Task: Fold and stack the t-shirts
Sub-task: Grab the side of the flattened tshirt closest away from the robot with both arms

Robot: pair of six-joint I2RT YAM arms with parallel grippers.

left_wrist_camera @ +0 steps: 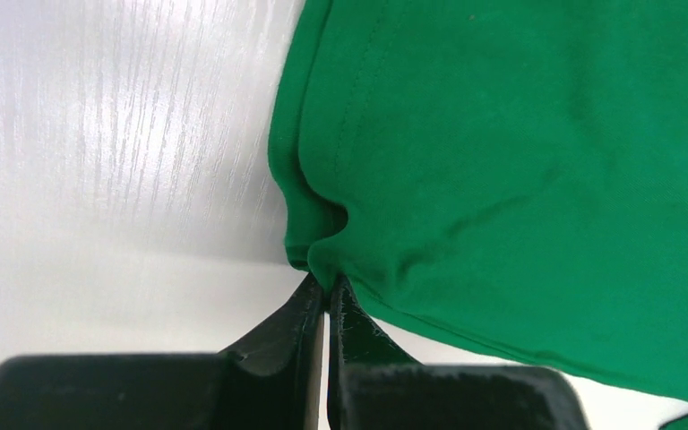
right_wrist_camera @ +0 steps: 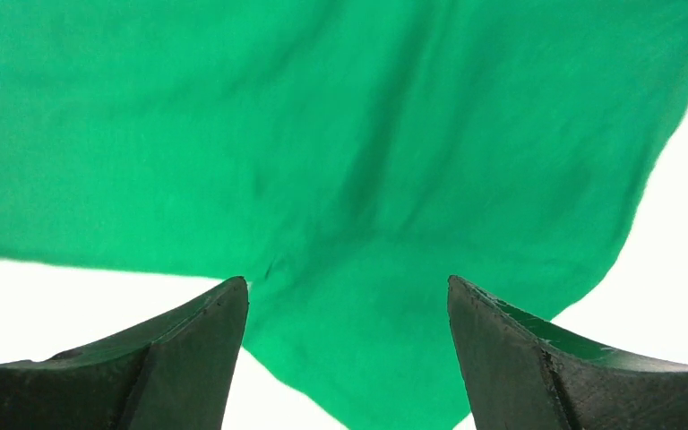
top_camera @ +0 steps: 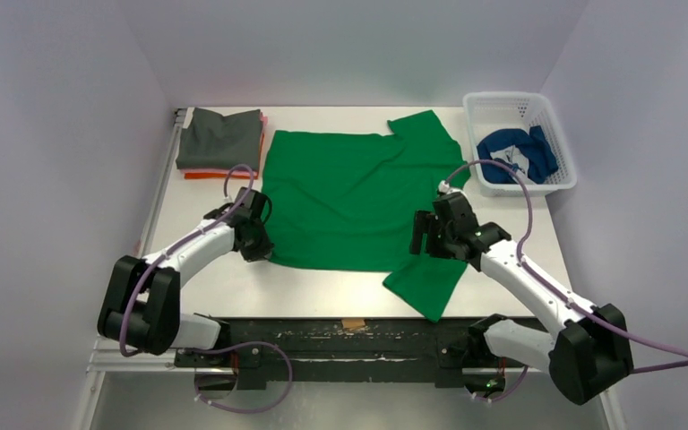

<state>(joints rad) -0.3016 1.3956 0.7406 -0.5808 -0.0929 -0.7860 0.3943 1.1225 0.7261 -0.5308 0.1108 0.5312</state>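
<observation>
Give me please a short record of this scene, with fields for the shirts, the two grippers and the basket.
spread shirt: green t-shirt, flat on the table, one sleeve towards the near edge
left gripper: shut on the green t-shirt's near left corner
right gripper: open, over the shirt by its near sleeve, holding nothing
folded stack: far left, dark grey on top, orange beneath
basket: white, far right, blue t-shirt inside

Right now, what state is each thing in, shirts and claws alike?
green t-shirt: spread flat, unfolded.
left claw: shut on the green t-shirt's near left corner.
right claw: open, over the shirt's near sleeve.
grey t-shirt: folded, topping the far-left stack.
blue t-shirt: crumpled in the basket.
</observation>
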